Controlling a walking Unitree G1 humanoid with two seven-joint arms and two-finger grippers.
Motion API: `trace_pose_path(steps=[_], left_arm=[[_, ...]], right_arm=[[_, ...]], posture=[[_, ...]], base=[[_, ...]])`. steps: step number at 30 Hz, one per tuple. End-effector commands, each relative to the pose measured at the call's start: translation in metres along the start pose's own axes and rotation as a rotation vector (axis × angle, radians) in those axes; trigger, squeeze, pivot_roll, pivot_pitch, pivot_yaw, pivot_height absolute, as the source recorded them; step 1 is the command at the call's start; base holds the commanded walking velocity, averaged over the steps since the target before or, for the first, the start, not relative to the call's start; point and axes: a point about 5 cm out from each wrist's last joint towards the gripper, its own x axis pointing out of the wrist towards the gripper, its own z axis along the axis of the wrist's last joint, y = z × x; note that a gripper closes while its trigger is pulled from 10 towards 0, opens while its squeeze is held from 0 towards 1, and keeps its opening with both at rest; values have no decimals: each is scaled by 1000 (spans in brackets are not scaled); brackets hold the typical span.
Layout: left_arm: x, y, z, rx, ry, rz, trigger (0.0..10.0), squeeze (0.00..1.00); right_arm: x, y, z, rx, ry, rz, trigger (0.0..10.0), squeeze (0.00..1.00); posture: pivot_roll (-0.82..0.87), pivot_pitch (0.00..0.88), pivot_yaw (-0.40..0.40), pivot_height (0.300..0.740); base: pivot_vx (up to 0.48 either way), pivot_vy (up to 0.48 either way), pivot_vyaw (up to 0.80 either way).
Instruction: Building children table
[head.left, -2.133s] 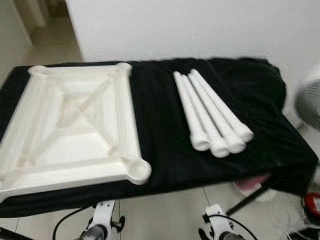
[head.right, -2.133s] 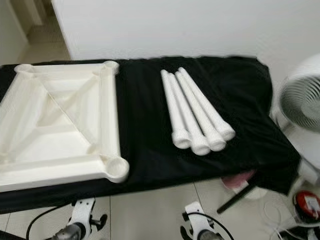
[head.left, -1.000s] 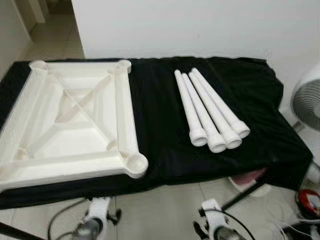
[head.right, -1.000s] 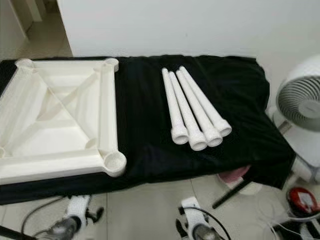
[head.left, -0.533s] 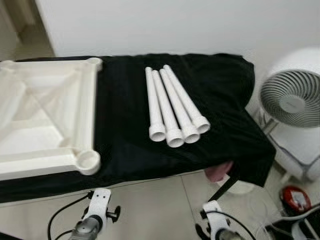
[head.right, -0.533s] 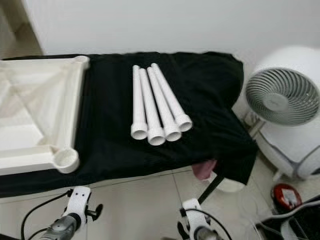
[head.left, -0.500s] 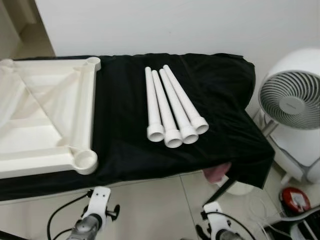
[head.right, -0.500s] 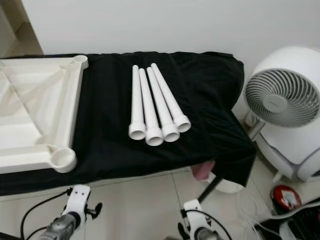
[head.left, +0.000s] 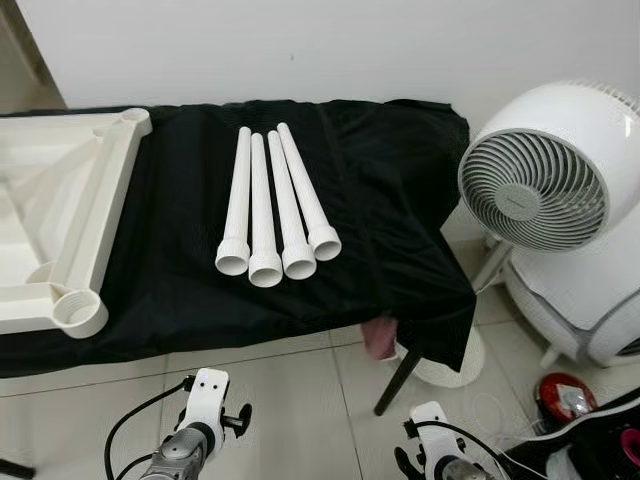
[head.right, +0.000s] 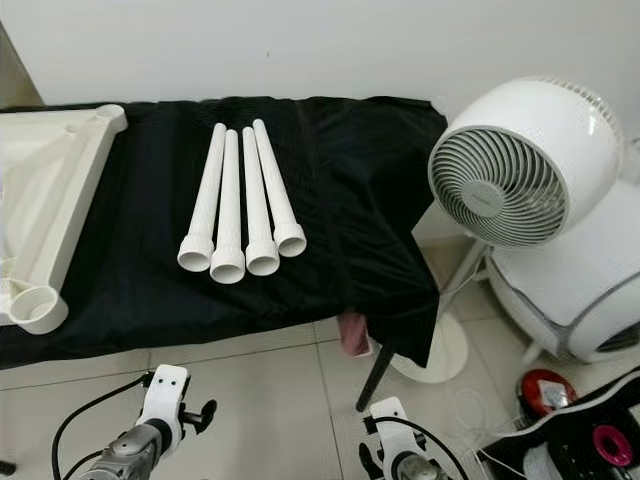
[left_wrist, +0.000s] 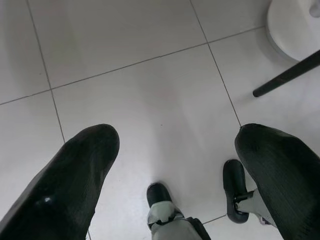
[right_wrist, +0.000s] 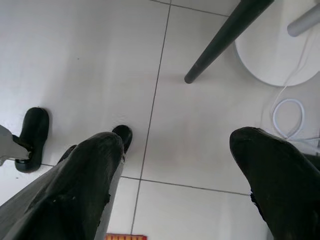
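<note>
Centrally, four white legs (head.left: 268, 208) lie side by side, touching, on the black-draped worktop (head.left: 390, 190), flared ends toward the lower edge of the frame. At far left the white tabletop (head.left: 75, 250) rests upside down, a round socket at its near corner. A white fan (head.left: 545, 175) stands at right. Both arms hang low over the tiled floor (left_wrist: 150, 90): the left gripper (left_wrist: 177, 165) and right gripper (right_wrist: 175, 170) are spread wide, holding nothing.

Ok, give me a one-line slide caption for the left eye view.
Four white table legs lie side by side on a black-draped table, upturned white tabletop at its left end, white fan standing beside.
</note>
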Motion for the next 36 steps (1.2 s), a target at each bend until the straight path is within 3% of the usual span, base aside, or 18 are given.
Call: trace_pose_path(steps=[1,7,12,13,19,20,27,29,30,32,36], left_arm=[[-1,1,-4,-13,18,1,10000,0],[-1,0,-4,-8,13,-8,10000,0],[-1,-7,-3,-21,-3,-97,10000,0],[-2,-7,-3,-30,-8,-109,10000,1000],[-3,-7,-3,-7,-23,-151,10000,1000],[-4,-9,-3,23,-28,-183,10000,0],[-7,-15,2,100,-80,-336,10000,0],[-7,-15,2,100,-80,-336,10000,0],[-9,-19,7,131,-119,-449,10000,0],[-12,-20,15,179,-166,-534,10000,0],[-13,-20,20,195,-189,-573,10000,0]], right_arm=[[-1,2,-3,1,15,7,10000,0],[0,2,-3,-1,14,9,10000,0],[1,5,1,15,-2,35,10000,0],[1,6,1,31,-6,45,10000,1000],[2,6,5,12,-22,52,10000,1000],[2,8,7,10,-36,71,10000,0],[2,8,17,6,-103,139,10000,0],[2,8,17,6,-103,139,10000,0],[1,8,23,0,-152,199,10000,0],[-1,8,31,11,-211,292,10000,0],[-2,7,34,12,-240,343,10000,0]], posture=[[-80,0,-8,740],[-79,0,-9,740],[-78,0,-8,740],[-78,0,-8,740],[-78,0,-8,740],[-81,0,-8,740],[-82,0,-9,740],[-82,0,-9,740],[-80,0,-13,740],[-80,0,-17,740],[-81,0,-18,740]], base=[[0,0,0],[0,0,0],[0,0,0],[0,0,0],[0,0,0],[0,0,0],[0,0,0],[0,0,0],[0,0,0],[0,0,0],[0,0,0]])
